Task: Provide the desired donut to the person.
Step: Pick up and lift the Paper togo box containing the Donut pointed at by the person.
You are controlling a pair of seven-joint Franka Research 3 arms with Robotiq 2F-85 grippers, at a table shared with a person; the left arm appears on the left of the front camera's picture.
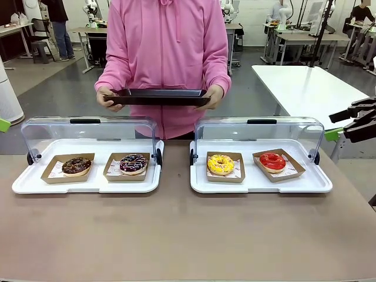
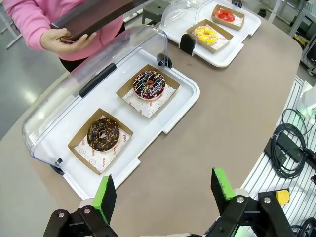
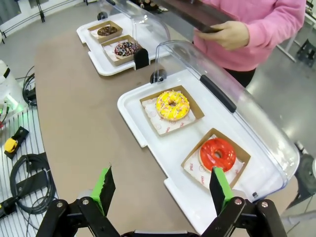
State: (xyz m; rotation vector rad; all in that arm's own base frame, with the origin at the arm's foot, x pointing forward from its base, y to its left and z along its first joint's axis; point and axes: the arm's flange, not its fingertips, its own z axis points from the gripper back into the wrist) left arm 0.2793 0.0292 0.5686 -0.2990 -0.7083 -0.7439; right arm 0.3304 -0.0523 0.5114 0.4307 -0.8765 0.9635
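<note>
**Four donuts on offer, none picked yet**

The left arm's jaws hang wide apart and empty over the worktop (image 1: 176, 235), near the left white tray (image 1: 23, 185). That tray's clear lid (image 1: 88, 132) stands raised over a chocolate donut (image 1: 76, 165) and a dark sprinkled donut (image 1: 133, 163), each in a cardboard boat. At the far side, the person (image 1: 167, 47) holds a dark tray (image 1: 158, 97) level in both hands. The right white tray (image 1: 200, 185), also open, carries a yellow donut (image 1: 221, 164) and a red donut (image 1: 272, 161). The right arm's jaws are likewise apart and empty, just short of that tray.

The task looks to be at its start. Neither hand points, so the wanted donut cannot be told. Once it is known, the nearer arm would need to reach under the raised lid, close gently on that donut, and carry it to the dark tray.
</note>
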